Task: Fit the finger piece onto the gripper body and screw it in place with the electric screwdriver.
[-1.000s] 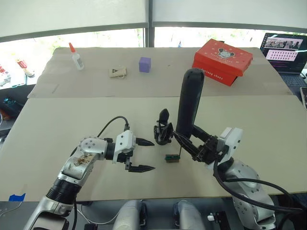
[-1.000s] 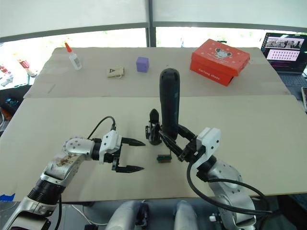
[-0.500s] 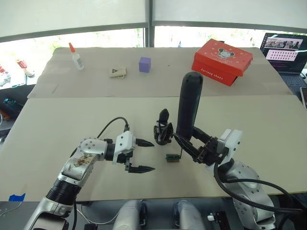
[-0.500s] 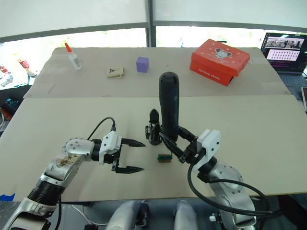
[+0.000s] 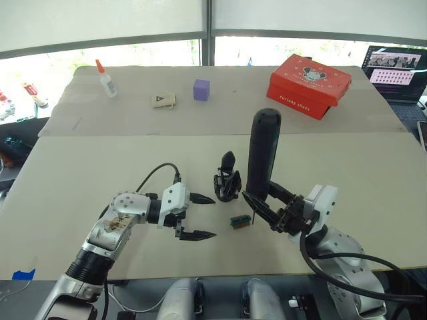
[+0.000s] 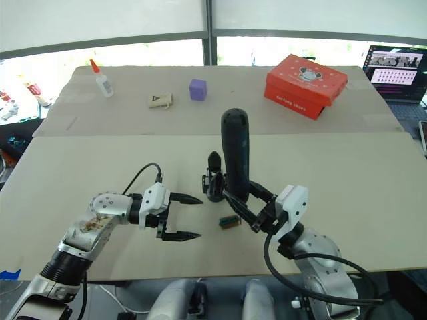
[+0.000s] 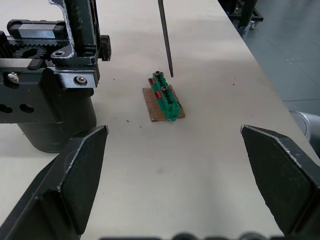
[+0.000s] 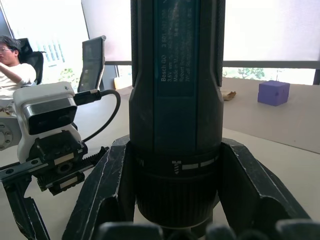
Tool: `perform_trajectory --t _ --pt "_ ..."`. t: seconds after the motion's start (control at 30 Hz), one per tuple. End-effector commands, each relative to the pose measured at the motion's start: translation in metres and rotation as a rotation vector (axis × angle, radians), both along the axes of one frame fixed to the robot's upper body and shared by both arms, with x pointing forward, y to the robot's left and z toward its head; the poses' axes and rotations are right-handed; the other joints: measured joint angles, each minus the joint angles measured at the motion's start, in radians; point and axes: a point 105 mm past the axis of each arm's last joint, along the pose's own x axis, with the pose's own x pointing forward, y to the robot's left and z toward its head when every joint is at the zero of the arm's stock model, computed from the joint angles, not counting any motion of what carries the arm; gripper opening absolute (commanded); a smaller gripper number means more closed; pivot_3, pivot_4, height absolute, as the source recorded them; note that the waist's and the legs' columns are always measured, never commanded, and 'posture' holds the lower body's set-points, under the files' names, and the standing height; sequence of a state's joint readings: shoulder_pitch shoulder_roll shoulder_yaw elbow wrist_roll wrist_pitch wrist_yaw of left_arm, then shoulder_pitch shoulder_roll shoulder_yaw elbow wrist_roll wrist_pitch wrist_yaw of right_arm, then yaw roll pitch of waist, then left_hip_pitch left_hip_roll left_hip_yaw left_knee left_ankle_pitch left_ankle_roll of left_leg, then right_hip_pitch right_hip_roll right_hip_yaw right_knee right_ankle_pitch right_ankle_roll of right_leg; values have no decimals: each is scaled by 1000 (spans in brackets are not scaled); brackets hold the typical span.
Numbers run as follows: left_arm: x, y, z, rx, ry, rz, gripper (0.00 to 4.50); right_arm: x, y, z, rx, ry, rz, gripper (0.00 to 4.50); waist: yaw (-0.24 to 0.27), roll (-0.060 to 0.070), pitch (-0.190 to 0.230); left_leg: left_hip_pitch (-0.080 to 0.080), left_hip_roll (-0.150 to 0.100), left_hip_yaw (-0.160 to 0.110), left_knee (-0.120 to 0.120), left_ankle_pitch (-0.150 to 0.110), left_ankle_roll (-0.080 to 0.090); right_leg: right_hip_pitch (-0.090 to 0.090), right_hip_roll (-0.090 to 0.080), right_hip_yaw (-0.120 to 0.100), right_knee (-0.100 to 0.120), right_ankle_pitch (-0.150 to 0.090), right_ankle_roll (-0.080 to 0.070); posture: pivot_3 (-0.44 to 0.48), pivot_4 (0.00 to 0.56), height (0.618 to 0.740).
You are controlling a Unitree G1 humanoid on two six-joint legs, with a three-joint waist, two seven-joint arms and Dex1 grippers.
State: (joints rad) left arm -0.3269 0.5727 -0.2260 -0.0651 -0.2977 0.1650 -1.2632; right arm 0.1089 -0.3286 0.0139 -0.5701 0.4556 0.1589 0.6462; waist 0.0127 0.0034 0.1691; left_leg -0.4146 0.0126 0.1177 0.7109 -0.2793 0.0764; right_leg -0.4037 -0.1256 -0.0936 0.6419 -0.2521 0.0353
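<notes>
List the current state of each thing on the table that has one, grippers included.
electric screwdriver: upright, held by the right gripper, bit just beside the green block
gripper body: standing on the table, ungripped
left gripper: jaws open, empty
glue bottle: upright, capped
red box: lid closed
laptop: screen on

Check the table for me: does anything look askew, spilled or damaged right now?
Nothing stands out. The small black gripper body stands upright on the beige table, the small green-and-brown block lies flat beside it, and the long black electric screwdriver is upright in the right gripper, its bit beside the block.
</notes>
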Motion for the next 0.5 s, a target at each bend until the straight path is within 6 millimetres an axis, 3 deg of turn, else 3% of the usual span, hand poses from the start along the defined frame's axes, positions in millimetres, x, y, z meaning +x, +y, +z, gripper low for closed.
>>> perform_trajectory --t 0.03,0.5 --pt "1 -3 6 -8 -42 -16 4500 -7 2 34 55 -138 20 1887 0 0 0 0 0 0 0 0 0 0 0 0 0 0 0 0 150 740" --pt "1 -3 6 -5 -46 -12 4500 0 9 46 56 -148 21 1887 0 0 0 0 0 0 0 0 0 0 0 0 0 0 0 0 150 740"
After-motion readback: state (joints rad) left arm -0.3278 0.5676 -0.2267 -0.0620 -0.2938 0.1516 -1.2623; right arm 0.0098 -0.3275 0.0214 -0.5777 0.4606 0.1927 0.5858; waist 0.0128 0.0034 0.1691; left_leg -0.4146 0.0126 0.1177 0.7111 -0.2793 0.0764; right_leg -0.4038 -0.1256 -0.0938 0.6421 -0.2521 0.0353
